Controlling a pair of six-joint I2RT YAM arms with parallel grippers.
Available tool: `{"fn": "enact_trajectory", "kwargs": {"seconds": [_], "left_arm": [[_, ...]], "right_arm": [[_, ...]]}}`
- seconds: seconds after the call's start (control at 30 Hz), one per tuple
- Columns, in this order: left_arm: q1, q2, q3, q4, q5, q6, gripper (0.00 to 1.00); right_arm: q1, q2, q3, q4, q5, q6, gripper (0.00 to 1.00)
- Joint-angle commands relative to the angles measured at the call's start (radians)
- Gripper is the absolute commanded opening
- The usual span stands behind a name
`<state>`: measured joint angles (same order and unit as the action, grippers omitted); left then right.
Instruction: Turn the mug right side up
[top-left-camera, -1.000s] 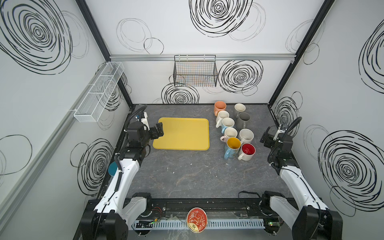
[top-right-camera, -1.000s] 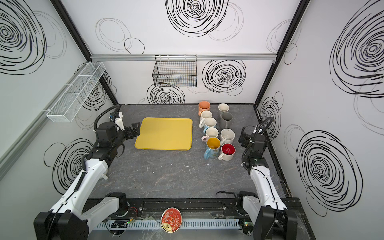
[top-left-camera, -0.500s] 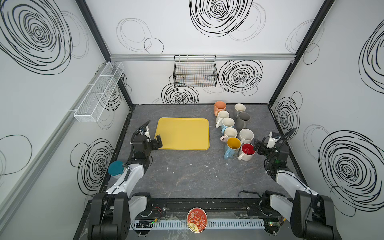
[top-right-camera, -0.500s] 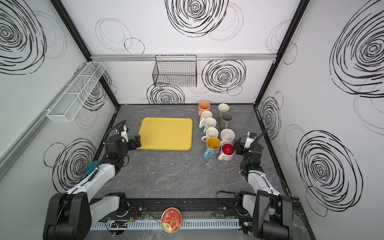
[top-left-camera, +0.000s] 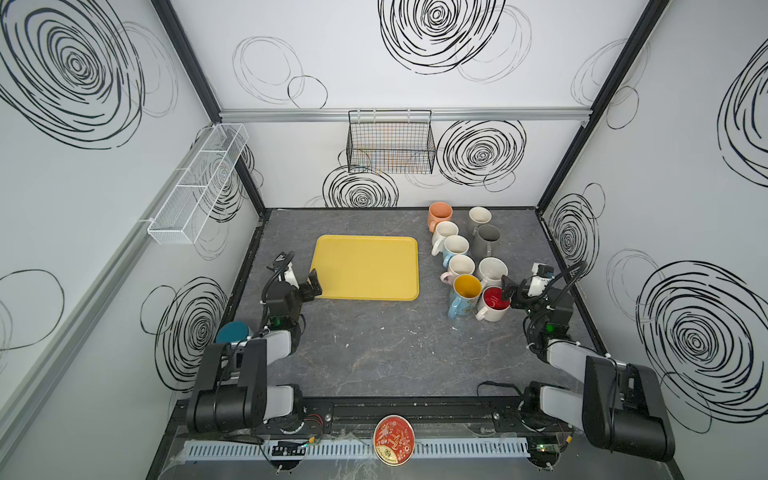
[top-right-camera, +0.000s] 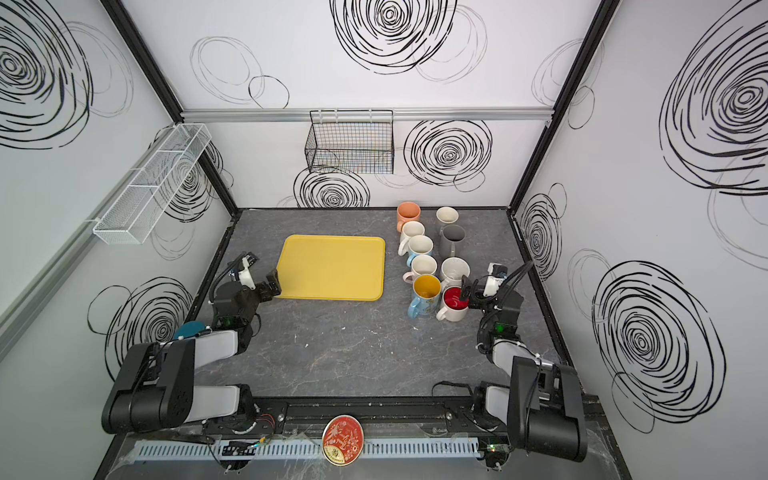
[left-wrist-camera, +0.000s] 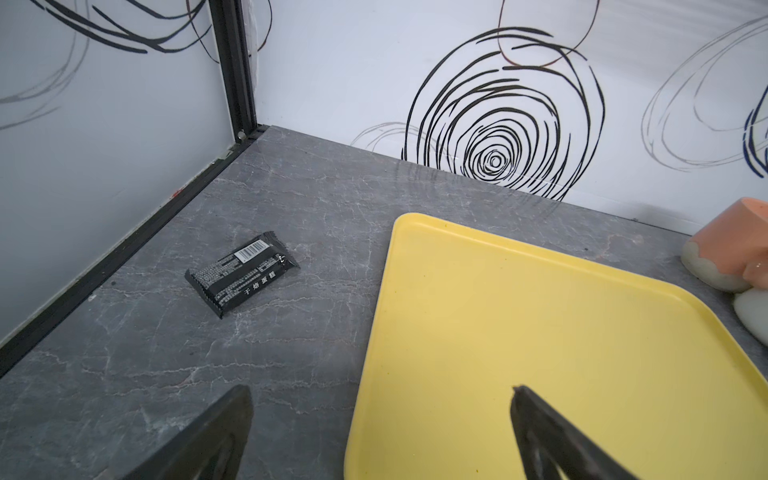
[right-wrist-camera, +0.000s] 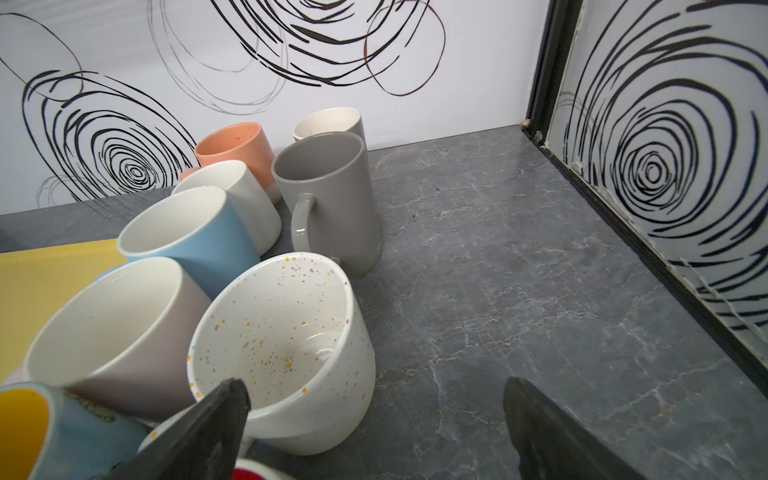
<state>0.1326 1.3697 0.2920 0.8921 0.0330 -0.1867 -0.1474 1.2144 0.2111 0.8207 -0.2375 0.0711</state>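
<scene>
Mugs (top-left-camera: 459, 266): nine, clustered on the table (top-left-camera: 395, 345) just right of the yellow tray (top-left-camera: 365, 266), all mouth-up in both top views; a tenth, teal, upside down by the left arm. Nearest the robot, the yellow-lined mug (top-left-camera: 465, 291) and the red-lined mug (top-left-camera: 494, 301), side by side. Behind them, the speckled mug (right-wrist-camera: 286, 345), upright and empty. Farther back, the tall grey mug (right-wrist-camera: 332, 199), handle toward the right wrist camera.

Left pincer (left-wrist-camera: 379, 392): spread wide, empty, low over the tray's near left edge, well apart from the mugs. Right pincer (right-wrist-camera: 374, 382): spread wide, empty, just beside the speckled and red-lined mugs, one finger overlapping the speckled rim in the wrist view; contact not discernible. Both arms reaching forward over the table. Black snack packet (left-wrist-camera: 241, 276) flat on the table left of the tray, no part in the task.

Step in hand, as judged: righting not yet done, both arms still moving. Next move: righting of the teal mug, with withdrawal of the right pincer without nudging the crowded near mugs; risk of a knock greatest at the red-lined mug.
</scene>
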Motion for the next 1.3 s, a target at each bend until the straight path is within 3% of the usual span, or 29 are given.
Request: {"fn": "enact_trajectory", "kwargs": {"seconds": [0.0, 0.2, 0.63, 0.8, 1.07, 1.27], "left_arm": [[0.017, 0.037, -0.004, 0.19, 0.022, 0.008, 0.99], [0.01, 0.064, -0.001, 0.229, 0.083, 0.027, 0.99], [-0.097, 0.048, -0.132, 0.438, -0.093, 0.103, 0.99], [-0.125, 0.155, -0.198, 0.679, -0.186, 0.102, 0.99], [-0.155, 0.129, -0.11, 0.476, -0.196, 0.139, 0.99], [-0.159, 0.131, -0.108, 0.473, -0.165, 0.155, 0.99]], "right_arm": [[0.018, 0.018, 0.006, 0.075, -0.037, -0.023, 1.0], [0.047, 0.066, 0.019, 0.092, -0.017, -0.058, 1.0], [0.063, 0.2, 0.016, 0.225, 0.051, -0.051, 1.0], [0.068, 0.228, 0.043, 0.2, 0.064, -0.05, 1.0], [0.083, 0.254, 0.11, 0.103, 0.156, -0.025, 1.0], [0.083, 0.256, 0.109, 0.104, 0.155, -0.025, 1.0]]}}
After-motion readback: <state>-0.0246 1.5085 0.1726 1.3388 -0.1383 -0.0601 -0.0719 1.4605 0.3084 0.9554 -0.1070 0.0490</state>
